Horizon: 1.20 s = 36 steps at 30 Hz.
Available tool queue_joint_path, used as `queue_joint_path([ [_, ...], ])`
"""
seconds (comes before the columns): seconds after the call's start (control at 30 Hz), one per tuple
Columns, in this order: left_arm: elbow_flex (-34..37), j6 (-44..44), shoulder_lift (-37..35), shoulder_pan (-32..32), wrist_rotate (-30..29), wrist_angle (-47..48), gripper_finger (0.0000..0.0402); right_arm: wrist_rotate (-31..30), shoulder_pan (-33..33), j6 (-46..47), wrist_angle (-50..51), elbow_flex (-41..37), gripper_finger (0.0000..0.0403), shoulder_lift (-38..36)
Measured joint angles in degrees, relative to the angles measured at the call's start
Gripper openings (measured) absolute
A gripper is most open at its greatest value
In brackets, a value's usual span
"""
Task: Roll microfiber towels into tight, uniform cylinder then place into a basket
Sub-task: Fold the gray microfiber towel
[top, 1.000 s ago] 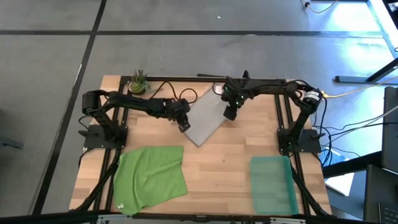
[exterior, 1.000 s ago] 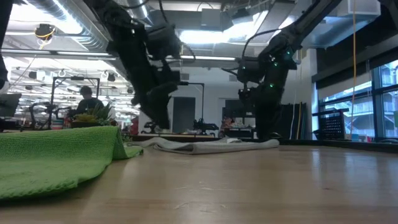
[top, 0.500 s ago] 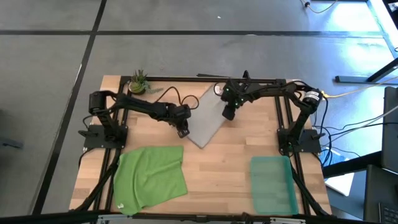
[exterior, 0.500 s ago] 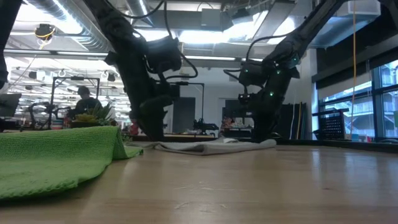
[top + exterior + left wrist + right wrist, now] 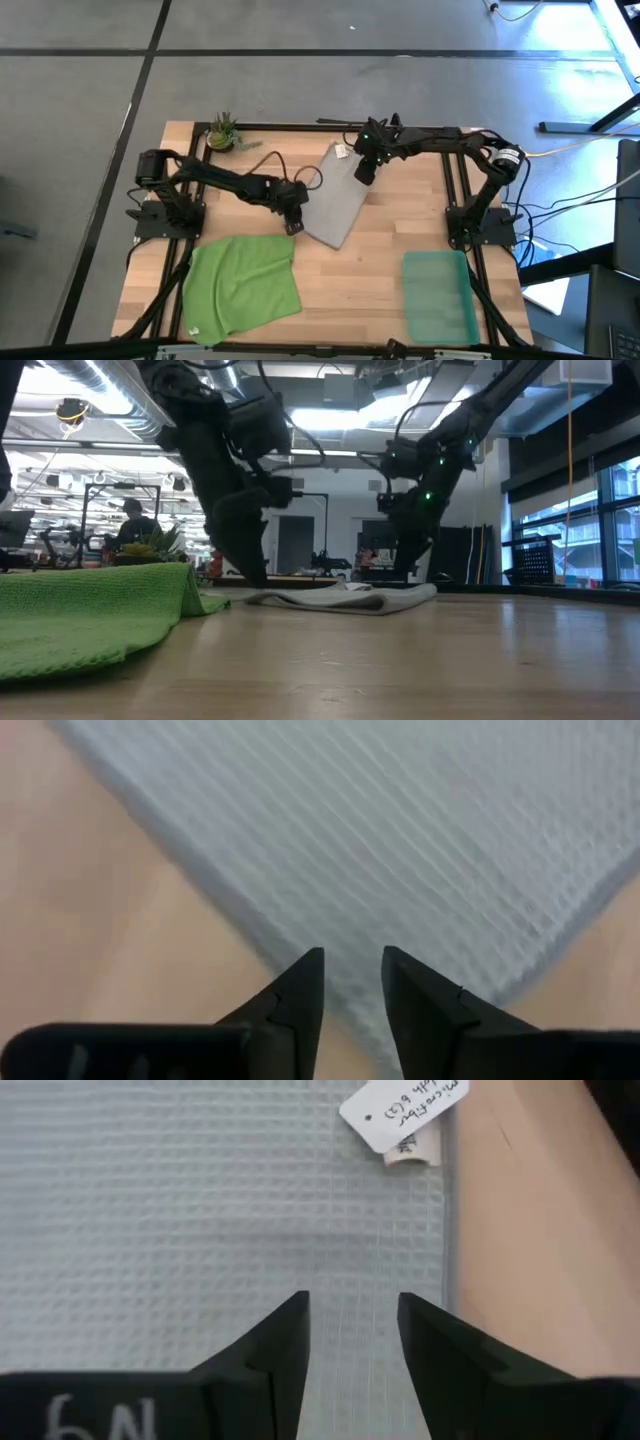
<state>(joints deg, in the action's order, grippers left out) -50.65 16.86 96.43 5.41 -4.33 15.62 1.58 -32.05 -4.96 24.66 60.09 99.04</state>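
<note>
A pale wooden table (image 5: 370, 250) stands on a grey floor, and the low view looks past it into a bright workshop where a person sits far behind. Over the table's far middle, the right gripper (image 5: 364, 170) hangs above the far end of the light grey towel (image 5: 335, 200); its two dark fingers (image 5: 270, 1342) stand slightly parted with the waffle weave showing in the gap between them, and they hold nothing. The towel's small white tag (image 5: 405, 1112), marked with handwriting, lies at the cloth's edge just ahead of that gripper, beside bare wood. The left gripper (image 5: 292, 215) is down at the towel's left edge, close to its near corner; its fingers (image 5: 298, 1000) are also a little apart, straddling the hem where cloth meets wood, with nothing pinched between them. The grey towel lies flat and slanted, its near end slightly rumpled in the low view. The bright green towel (image 5: 243, 285) lies spread at the near left, close to the grey one. The translucent teal basket (image 5: 438, 297) rests at the near right, with nothing in it. A small potted plant (image 5: 222, 130) stands at the far left corner.
</note>
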Motion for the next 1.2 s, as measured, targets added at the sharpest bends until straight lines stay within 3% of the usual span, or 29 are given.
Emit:
queue_joint_path([
  [0.2, -0.09, -4.82, -2.58, 1.70, -0.67, -1.29, 0.0099, 6.09, 0.02, 1.25, 6.40, 0.72, 0.0155, -1.58],
  [0.43, -0.15, -9.47, -0.80, 1.82, -0.52, -4.05, 0.0099, 15.33, 0.65, 1.47, 5.75, -1.90, 0.0155, -0.70],
  [1.0, -0.24, -9.45, 5.00, 1.35, 2.54, -6.98, 0.0099, 15.27, 2.58, 1.76, -3.99, -8.04, 0.0155, -0.67],
  [1.2, -0.37, -8.16, 5.85, 1.18, 6.99, -8.48, 0.0099, 7.35, 2.50, -0.04, -5.53, -8.06, 0.0155, -0.67],
])
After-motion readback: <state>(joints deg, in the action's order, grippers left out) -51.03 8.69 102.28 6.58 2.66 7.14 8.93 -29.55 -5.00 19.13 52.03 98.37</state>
